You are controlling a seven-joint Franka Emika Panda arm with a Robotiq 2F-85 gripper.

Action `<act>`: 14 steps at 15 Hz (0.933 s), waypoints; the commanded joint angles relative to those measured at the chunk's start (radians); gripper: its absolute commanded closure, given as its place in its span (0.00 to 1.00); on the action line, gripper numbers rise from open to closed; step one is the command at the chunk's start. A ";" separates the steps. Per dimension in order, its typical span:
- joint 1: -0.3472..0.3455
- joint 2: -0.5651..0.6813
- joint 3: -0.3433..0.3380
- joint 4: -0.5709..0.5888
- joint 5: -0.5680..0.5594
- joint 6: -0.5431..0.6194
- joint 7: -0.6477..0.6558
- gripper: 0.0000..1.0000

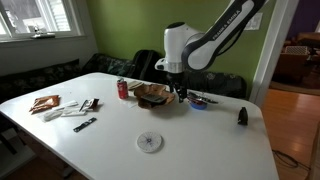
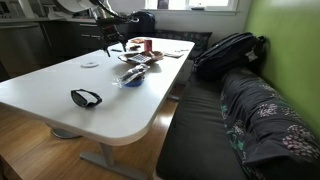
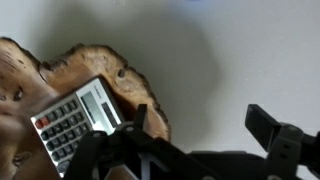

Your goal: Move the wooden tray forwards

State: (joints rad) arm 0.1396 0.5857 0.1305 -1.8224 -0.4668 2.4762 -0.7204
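Observation:
The wooden tray (image 1: pixel 152 94) is a reddish-brown dish with a wavy rim, at the table's far side beside a red soda can (image 1: pixel 123 89). It also shows in an exterior view (image 2: pixel 139 61) and fills the left of the wrist view (image 3: pixel 110 65). A calculator (image 3: pixel 75 122) lies in it. My gripper (image 1: pixel 178 96) hangs low at the tray's edge, as the wrist view (image 3: pixel 202 128) shows. It is open. One finger is at the tray's rim and the other is over bare table. Nothing is held.
A small blue bowl (image 1: pixel 200 102) sits just past the gripper. A white round coaster (image 1: pixel 150 141) lies nearer the front. A black object (image 1: pixel 242 116) lies near one table edge. Papers and small items (image 1: pixel 60 106) lie at the other end. A bench with a backpack (image 2: pixel 225 55) runs alongside.

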 commanded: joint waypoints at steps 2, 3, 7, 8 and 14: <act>-0.100 -0.091 -0.020 -0.118 0.109 0.063 0.067 0.00; -0.128 -0.105 -0.015 -0.142 0.146 0.087 0.065 0.00; -0.133 -0.083 -0.035 -0.102 0.131 0.084 0.074 0.00; -0.134 -0.087 -0.035 -0.107 0.133 0.086 0.080 0.00; -0.368 -0.023 0.012 0.007 0.472 -0.014 -0.070 0.00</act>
State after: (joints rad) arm -0.1006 0.5165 0.1096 -1.8830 -0.1274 2.5320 -0.6884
